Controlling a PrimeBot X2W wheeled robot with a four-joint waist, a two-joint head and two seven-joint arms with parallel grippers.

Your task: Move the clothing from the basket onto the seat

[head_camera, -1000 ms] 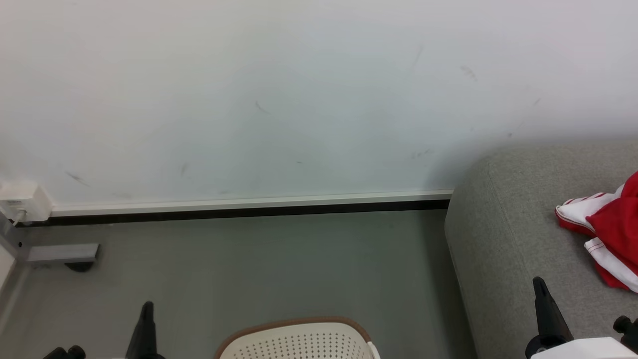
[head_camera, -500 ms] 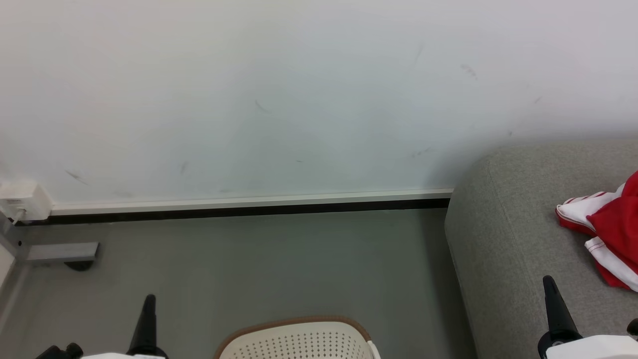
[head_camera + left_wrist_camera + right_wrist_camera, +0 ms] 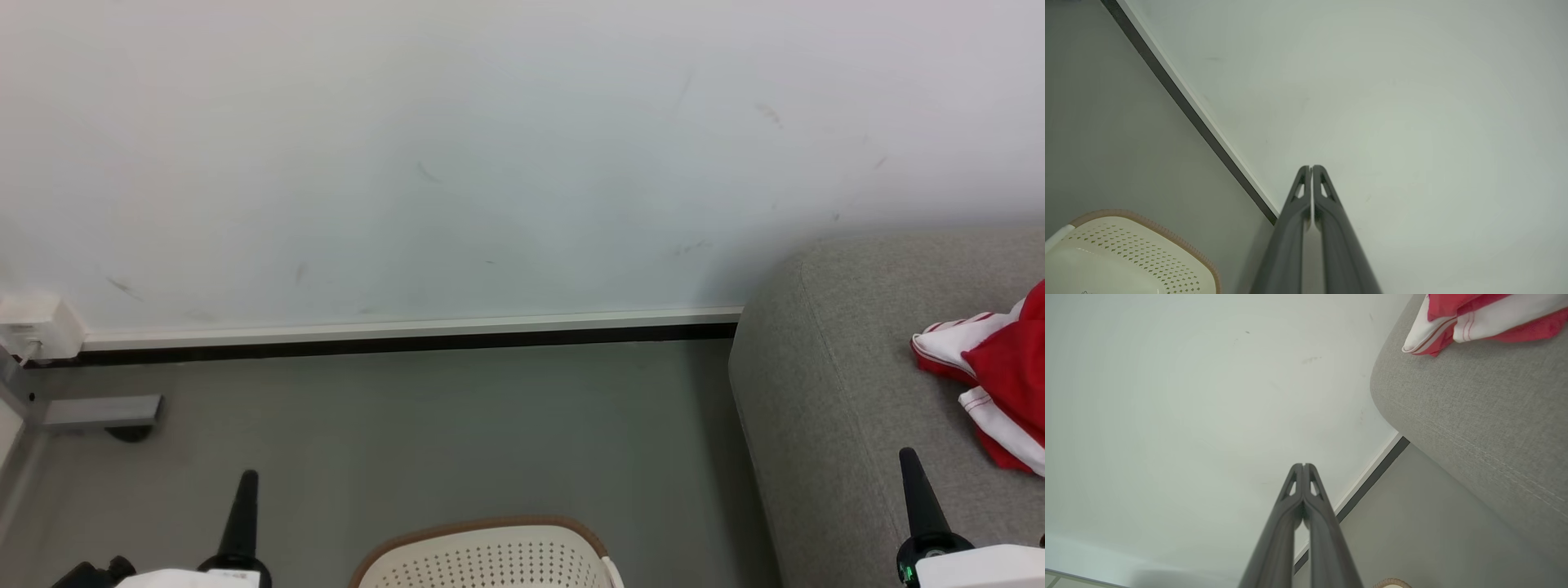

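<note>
- Clothing [image 3: 1000, 384]: red-and-white bundle lying on top of the seat [image 3: 849, 367], at 3 o'clock in the head view and cut by the frame edge.
- Left gripper [image 3: 1310, 167]: fingers pressed together at the tips, nothing between them, touching nothing; in its wrist view it points at the wall [image 3: 490, 163].
- Right gripper [image 3: 1303, 465]: fingers also closed tip to tip, nothing gripped, in the air. It is well apart from the clothing, which sits at 1 o'clock in the right wrist view.
- Head view: left gripper at 7 o'clock over the floor [image 3: 490, 425], right gripper at 5 o'clock in front of the seat.
- Basket [image 3: 490, 559]: on the floor at 6 o'clock, between the grippers, brown rim and holes visible. The left wrist view has it at 8 o'clock.
- Right wrist view adds the seat's stitched seam and rounded corner, and red stripes on a white panel.
- Head view adds a white socket box [image 3: 37, 327] at 9 o'clock and a grey metal foot [image 3: 98, 412] below it.
- Dark skirting strip [image 3: 408, 343] runs along the wall base up to the seat.
</note>
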